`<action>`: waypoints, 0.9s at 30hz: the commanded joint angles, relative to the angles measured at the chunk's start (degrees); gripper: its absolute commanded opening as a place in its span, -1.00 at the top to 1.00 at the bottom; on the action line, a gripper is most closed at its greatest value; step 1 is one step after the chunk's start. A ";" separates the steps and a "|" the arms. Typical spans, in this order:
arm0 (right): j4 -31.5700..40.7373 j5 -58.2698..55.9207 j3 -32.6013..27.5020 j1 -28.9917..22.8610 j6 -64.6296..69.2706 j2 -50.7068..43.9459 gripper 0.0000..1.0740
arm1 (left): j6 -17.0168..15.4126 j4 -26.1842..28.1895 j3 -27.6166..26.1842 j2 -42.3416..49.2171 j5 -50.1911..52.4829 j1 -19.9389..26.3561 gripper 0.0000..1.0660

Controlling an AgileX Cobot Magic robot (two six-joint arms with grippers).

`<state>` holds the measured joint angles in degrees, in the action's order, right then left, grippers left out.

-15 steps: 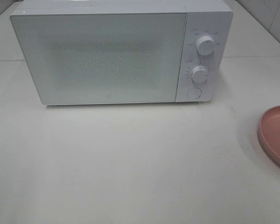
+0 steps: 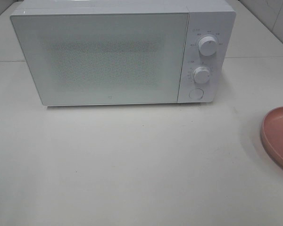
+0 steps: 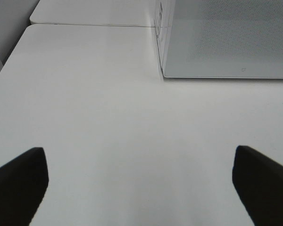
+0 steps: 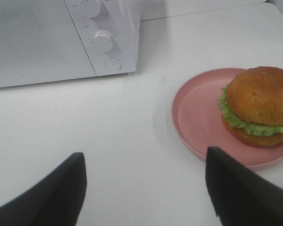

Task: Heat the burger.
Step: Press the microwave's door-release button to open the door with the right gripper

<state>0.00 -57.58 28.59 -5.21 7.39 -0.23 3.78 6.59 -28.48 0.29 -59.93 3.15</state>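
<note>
The burger (image 4: 258,106), with a golden-brown bun and green lettuce frill, sits on a pink plate (image 4: 198,115); only the plate's edge (image 2: 277,136) shows at the right border of the high view. A white microwave (image 2: 118,54) stands at the back with its door closed. My right gripper (image 4: 144,188) is open, hovering over bare table short of the plate, with nothing between its dark fingers (image 4: 56,193). Nothing lies in my open left gripper (image 3: 139,186) either; it hangs above the table near the microwave's left front corner (image 3: 162,73). Neither arm appears in the high view.
The microwave has two knobs (image 2: 208,45) and a round door button (image 2: 195,93) on its right panel. The white table (image 2: 132,160) stretches in front of it. A tabletop seam runs behind at the far left (image 3: 85,24).
</note>
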 commanded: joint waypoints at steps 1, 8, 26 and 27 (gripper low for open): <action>0.00 0.29 0.00 0.34 -0.86 -1.60 -0.25 | -0.29 0.06 0.11 1.32 0.52 0.00 -0.89; -0.40 0.69 0.52 0.34 -1.26 -1.60 -0.27 | -0.29 0.06 0.11 1.32 0.52 0.00 -0.89; -0.40 15.70 3.15 0.34 -1.38 12.72 -0.44 | -0.29 0.06 0.11 1.32 0.52 0.00 -0.89; -0.40 16.56 3.15 0.34 -1.38 14.15 -0.43 | -0.29 0.06 0.11 1.32 0.52 0.00 -0.89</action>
<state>-0.29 -43.43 31.34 -5.21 6.82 11.92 3.78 6.59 -28.48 0.29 -59.93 3.15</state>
